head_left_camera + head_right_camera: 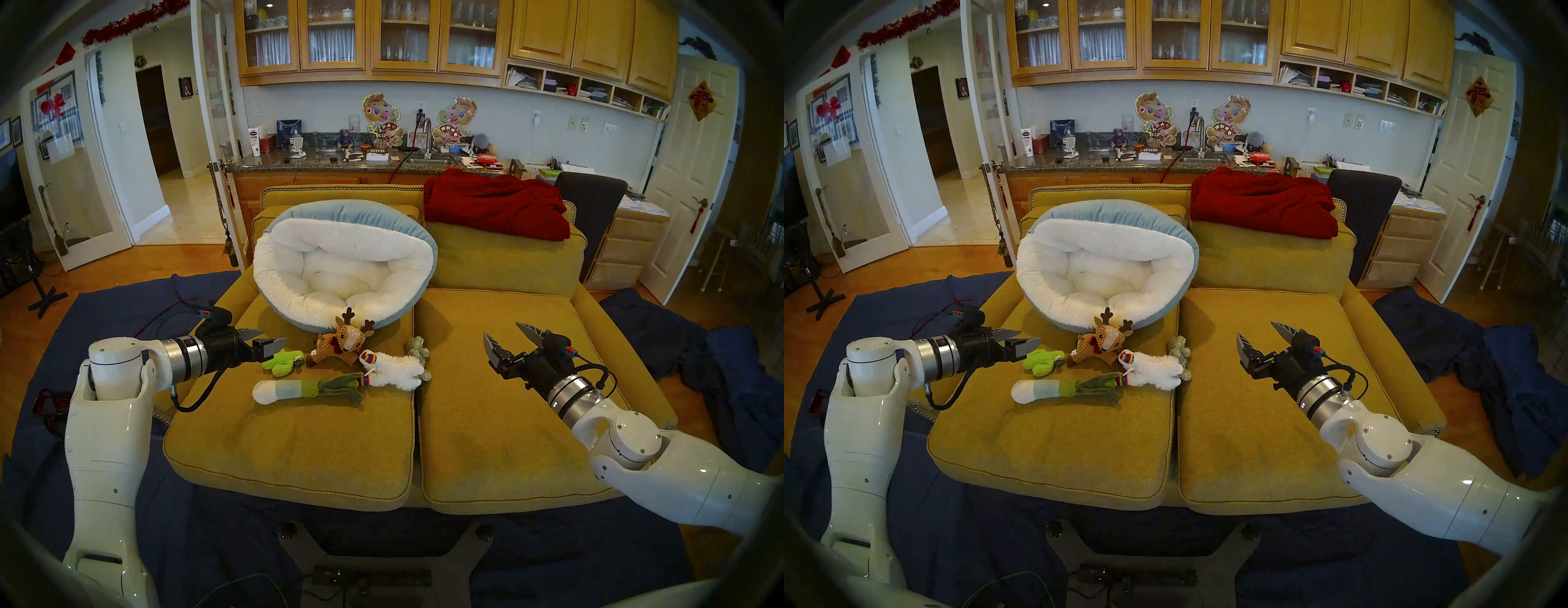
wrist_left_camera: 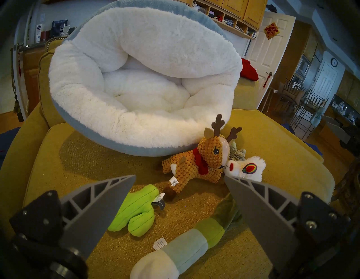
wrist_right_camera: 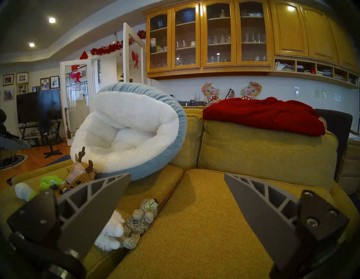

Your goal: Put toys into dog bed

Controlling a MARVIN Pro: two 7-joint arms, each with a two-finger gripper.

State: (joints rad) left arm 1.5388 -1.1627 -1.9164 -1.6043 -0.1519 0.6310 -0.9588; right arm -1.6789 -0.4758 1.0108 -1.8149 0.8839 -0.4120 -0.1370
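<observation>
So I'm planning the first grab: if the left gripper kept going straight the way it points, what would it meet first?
Probably the reindeer: it lies straight ahead of the open left gripper, with the lime-green cactus lower and to the left. Depth is hard to judge.

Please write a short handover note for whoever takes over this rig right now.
Left gripper: open, empty, just beside the cactus.
Right gripper: open, empty, above the bare right cushion.
Bed: propped against the sofa back on the left cushion, nothing in it.
Toys, all on the left cushion in front of the bed: cactus, reindeer, leek, white animal, grey plush at the cushion seam.
Done: nothing.
Left: all five toys.
</observation>
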